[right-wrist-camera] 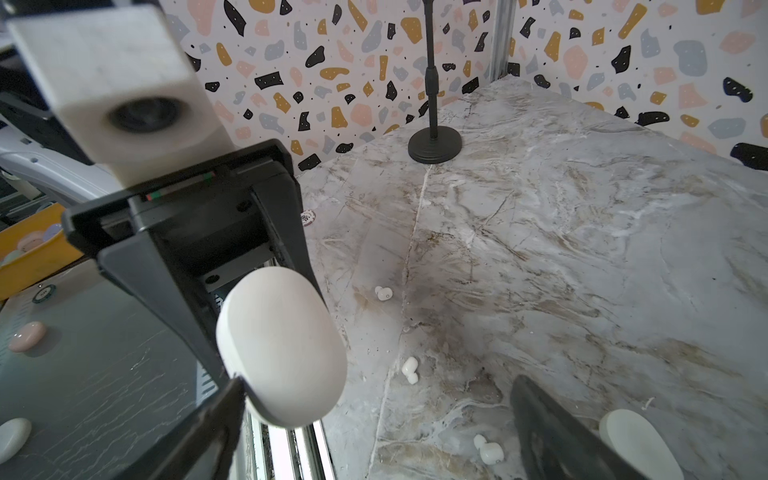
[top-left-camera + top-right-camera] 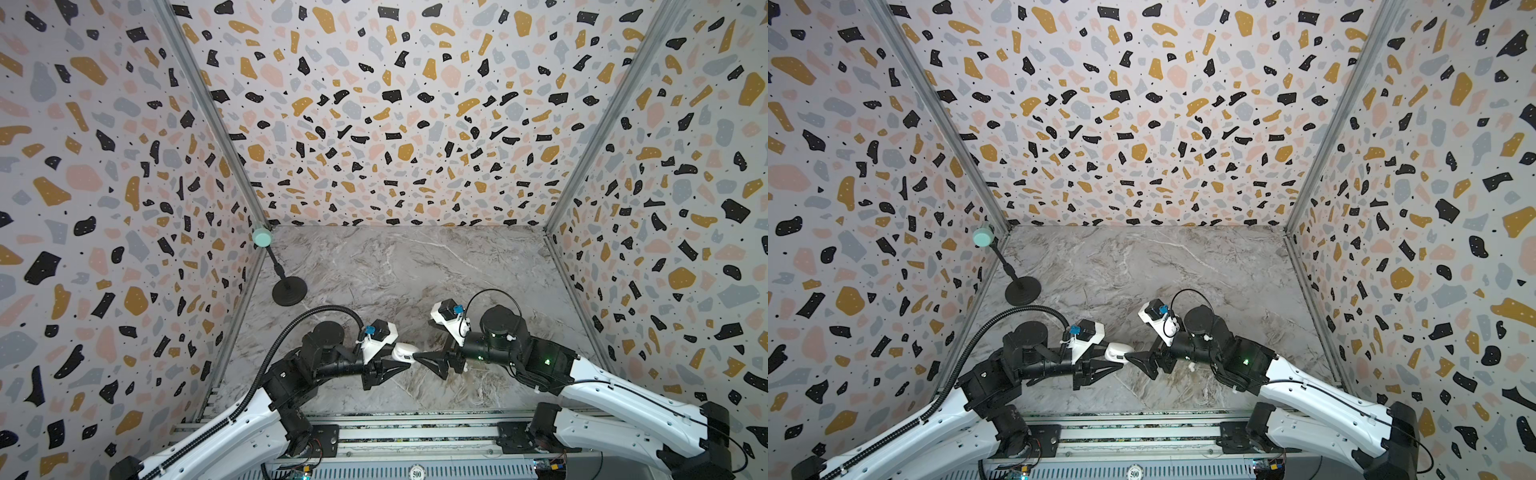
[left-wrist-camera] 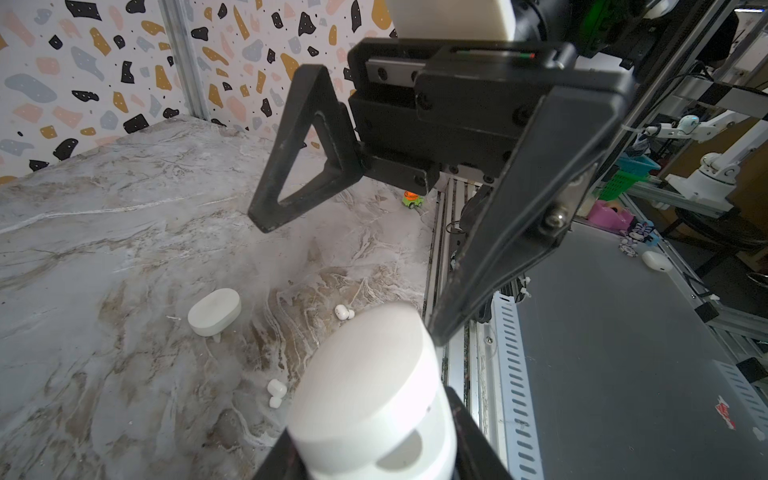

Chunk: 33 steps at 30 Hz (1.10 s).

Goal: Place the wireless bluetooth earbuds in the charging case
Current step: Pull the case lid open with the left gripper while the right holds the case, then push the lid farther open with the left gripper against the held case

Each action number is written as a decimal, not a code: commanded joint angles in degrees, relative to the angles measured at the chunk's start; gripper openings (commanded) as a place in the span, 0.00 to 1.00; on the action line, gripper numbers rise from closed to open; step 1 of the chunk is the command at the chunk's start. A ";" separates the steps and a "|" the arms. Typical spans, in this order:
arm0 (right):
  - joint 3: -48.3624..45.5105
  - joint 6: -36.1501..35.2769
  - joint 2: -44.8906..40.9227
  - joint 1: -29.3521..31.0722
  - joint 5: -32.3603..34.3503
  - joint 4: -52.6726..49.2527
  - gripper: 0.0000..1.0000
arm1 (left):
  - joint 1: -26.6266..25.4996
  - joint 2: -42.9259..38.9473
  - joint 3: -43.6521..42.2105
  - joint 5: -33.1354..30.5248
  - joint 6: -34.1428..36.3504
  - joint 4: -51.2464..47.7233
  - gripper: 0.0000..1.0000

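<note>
Step reads as opening: left gripper (image 2: 402,357) clamps the charging case (image 1: 282,345) aloft, closed as far as I can tell, right gripper (image 3: 351,278) spread wide and empty just beside it, earbuds (image 1: 409,370) loose on the marble table (image 1: 582,249) below; next move calls for prying it open without jolting the grip.

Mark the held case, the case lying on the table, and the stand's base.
Held case (image 3: 365,386): left wrist view, on its broad flat face.
Table case (image 3: 214,311): left wrist view, middle of its top.
Stand base (image 1: 434,151): right wrist view, front of the black disc.
</note>
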 commanded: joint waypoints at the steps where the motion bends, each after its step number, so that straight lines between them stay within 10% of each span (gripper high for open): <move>1: 0.07 0.82 -0.65 -0.85 3.31 1.44 1.00 | -0.25 -0.28 -0.22 3.04 0.38 2.93 0.00; 33: 1.13 1.26 0.46 -2.39 2.58 0.36 0.97 | -0.22 0.33 -0.26 3.33 0.62 3.02 0.00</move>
